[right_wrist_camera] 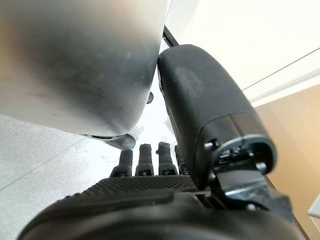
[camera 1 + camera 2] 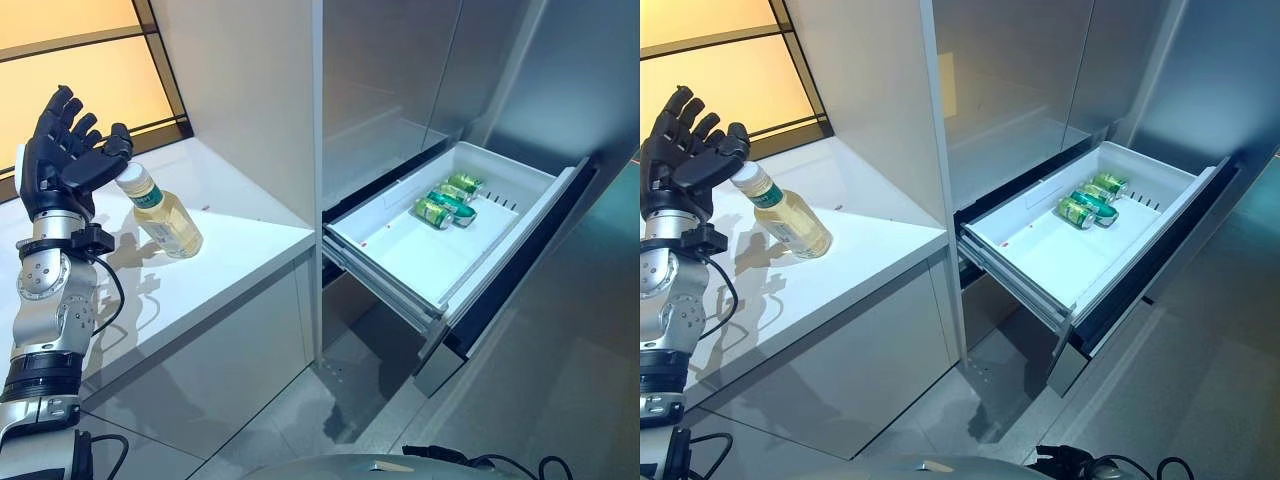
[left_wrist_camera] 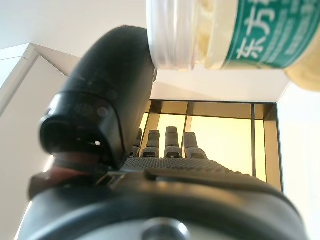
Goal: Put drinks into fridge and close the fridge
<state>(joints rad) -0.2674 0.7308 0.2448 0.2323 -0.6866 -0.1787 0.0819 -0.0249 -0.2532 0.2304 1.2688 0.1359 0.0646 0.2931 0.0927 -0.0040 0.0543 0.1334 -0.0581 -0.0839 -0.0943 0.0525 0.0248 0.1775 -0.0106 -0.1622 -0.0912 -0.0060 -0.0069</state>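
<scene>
left hand (image 2: pixel 62 155): raised upright at the counter's left end, palm toward the bottle, fingers straight and spread, gripping nothing; thumb tip sat at the bottle cap, touching or just shy, couldn't tell which.
left arm: came up near vertical from lower left, wrist above the counter's front edge.
bottle (image 2: pixel 163 217): pale yellow drink, green label, white cap; tilted on the counter, cap leaning toward the hand, base further right. In the left wrist view the cap and neck (image 3: pixel 200 32) sat just past the thumb.
counter (image 2: pixel 230 255): white, in a recess with an amber-lit panel behind; bottle was the only item on it.
fridge (image 2: pixel 400 90): grey metal front, right of the counter.
drawer (image 2: pixel 400 260): white, pulled well out of the fridge, open.
cans (image 2: pixel 447 202): green, a few lying on their sides, touching, at the drawer's back right; exact count unclear.
right hand (image 1: pixel 150 195): seen only in its own wrist view, fingers straight, holding nothing, beside a grey metal body, away from bottle and drawer.
</scene>
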